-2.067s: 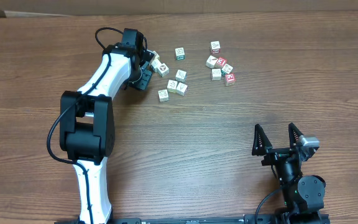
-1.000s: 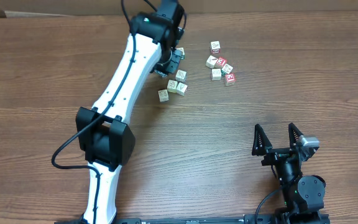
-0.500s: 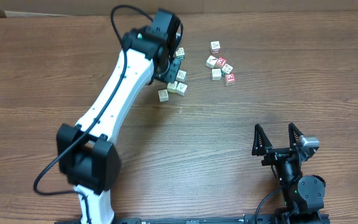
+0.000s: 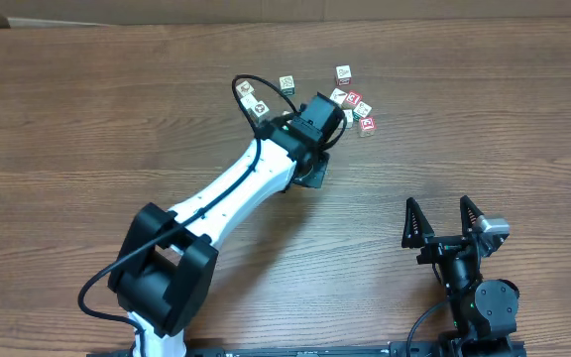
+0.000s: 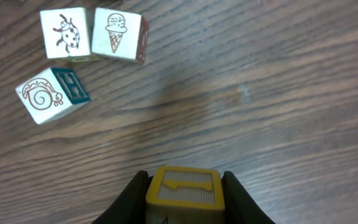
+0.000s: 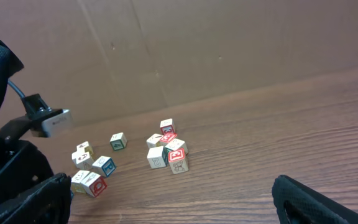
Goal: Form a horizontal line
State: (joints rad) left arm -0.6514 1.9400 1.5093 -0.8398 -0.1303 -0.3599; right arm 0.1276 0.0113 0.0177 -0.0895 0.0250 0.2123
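Risk: left gripper (image 5: 185,200), fingers clamped on yellow-faced cube (image 5: 185,185) apart from snail cube (image 5: 44,97), could've set it down crooked & bumped snail cube; right gripper (image 4: 447,220) fingers were apart.

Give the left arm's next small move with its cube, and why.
Probably lower it onto the bare table just right of the snail cube in the wrist view. The left gripper holds a yellow-edged cube above the wood, and the snail cube has bare table to its right, so that spot can start a row.
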